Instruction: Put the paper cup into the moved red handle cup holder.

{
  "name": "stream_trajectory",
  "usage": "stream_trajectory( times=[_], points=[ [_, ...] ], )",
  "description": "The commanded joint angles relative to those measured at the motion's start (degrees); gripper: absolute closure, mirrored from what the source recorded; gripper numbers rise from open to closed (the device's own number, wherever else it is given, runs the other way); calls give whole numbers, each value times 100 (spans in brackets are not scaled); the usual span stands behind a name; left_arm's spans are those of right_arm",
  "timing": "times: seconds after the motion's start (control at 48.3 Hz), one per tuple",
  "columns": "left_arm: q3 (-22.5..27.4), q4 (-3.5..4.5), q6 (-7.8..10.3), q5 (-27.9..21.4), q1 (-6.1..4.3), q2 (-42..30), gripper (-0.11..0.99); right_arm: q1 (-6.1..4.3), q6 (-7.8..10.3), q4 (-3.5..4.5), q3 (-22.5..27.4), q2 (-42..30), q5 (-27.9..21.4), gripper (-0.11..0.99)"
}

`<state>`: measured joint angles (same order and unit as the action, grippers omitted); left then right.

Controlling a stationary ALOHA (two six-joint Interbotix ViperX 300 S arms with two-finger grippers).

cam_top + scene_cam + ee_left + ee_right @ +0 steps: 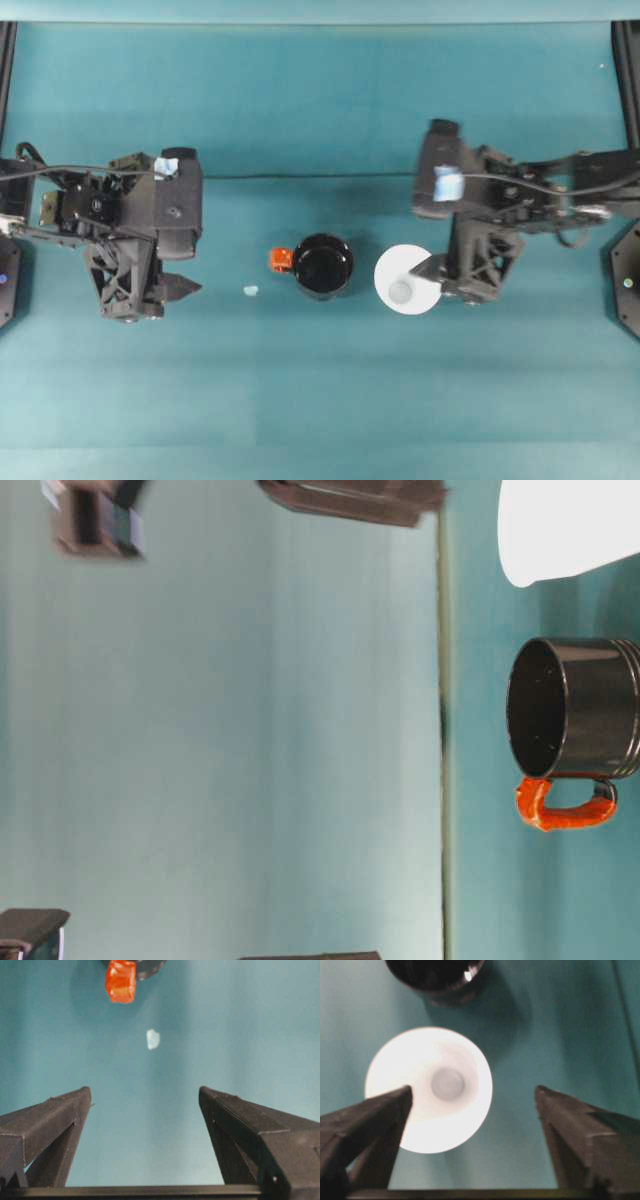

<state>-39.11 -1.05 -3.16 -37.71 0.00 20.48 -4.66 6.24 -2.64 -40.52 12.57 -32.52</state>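
On the blue-green table (320, 400) sit two cups, side by side in the middle. A dark line (300, 177) runs across the cloth further back. At both side edges of the overhead view stand black frame bars (626, 60).

The red handle cup holder (323, 265) is black and shiny and stands upright with its mouth open to the top. Its orange-red handle (280, 260) sticks out toward the left arm. In the table-level view the holder (575, 720) is easy to see, but the paper cup (565, 528) is cut off at the edge and only part of its white side shows. The wall behind looks pale and blurry there.

The paper cup (406, 281) stands just beside the holder, on the side of the right arm. They are close, with a thin strip of table between them.

The right gripper (437, 283) hangs over the cup with its jaws wide apart. From the right wrist camera, one finger (375, 1120) lies in front of the cup's rim (429, 1090) and hides a bit of it. I cannot tell if it touches the cup. The picture is soft and bright there.

The left gripper (183, 288) is well apart from the holder, jaws wide and holding nothing. A tiny white scrap (250, 291) lies on the table between that gripper and the handle.
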Motion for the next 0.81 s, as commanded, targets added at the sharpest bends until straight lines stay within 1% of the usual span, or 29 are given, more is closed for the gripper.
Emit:
stream_trajectory(
  times=[0.0, 0.166, 0.331, 0.476, 0.6, 0.642, 0.683, 0.787],
  points=[
    [35, -18, -26, 97, -9, 44, -8, 53, 44, -26, 220, -220, -141, -11],
    [-9, -18, -149, 202, -9, 9, -8, 141, 53, -35, 352, -712, -272, -9],
    [-26, -18, -246, 299, -9, 0, -8, 141, 44, -35, 413, -1011, -255, -9],
    [-44, -18, -246, 352, -9, -18, -8, 88, 44, -26, 413, -1116, -246, -8],
    [-44, -18, -255, 360, -9, -18, -8, 88, 53, -26, 413, -1125, -246, -5],
    [-53, -18, -255, 360, -9, -9, -8, 88, 53, -26, 413, -1125, -246, 0],
    [-53, -18, -255, 360, -9, -9, -8, 88, 53, -26, 413, -1125, -272, 7],
    [-62, -18, -255, 360, -9, -44, -8, 97, 53, -35, 413, -1125, -290, 35]
  ],
)
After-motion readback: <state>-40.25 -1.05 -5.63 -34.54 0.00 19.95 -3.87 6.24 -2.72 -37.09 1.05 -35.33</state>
